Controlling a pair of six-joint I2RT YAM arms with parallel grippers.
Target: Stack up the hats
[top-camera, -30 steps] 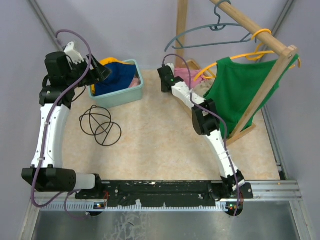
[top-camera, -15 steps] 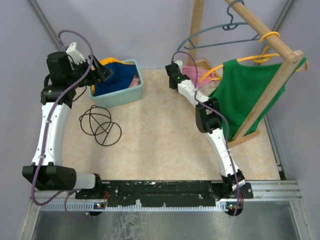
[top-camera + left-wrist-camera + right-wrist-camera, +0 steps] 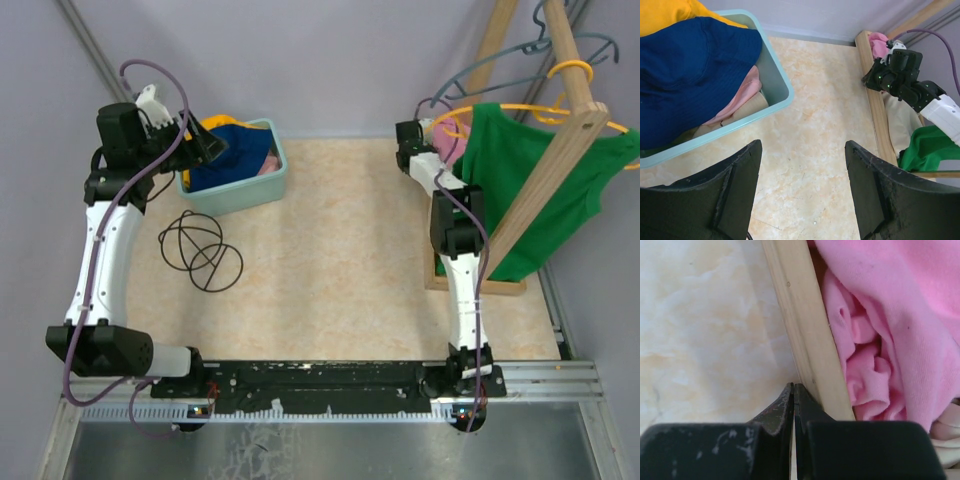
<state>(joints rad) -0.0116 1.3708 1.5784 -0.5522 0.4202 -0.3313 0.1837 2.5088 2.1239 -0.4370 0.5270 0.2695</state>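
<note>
Rack shifted right; navy hat lies lengthwise along bin.

I'm seeing matt woven cloth on the navy hat, smooth plastic on the teal bin, bare wood on the rack rail.

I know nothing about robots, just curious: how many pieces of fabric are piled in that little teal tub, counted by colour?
yellow-orange hat: 1
navy blue hat: 1
pink hat: 1 (only an edge shows)
beige hat: 1 (only an edge shows)
Total in the teal tub: 4
</note>
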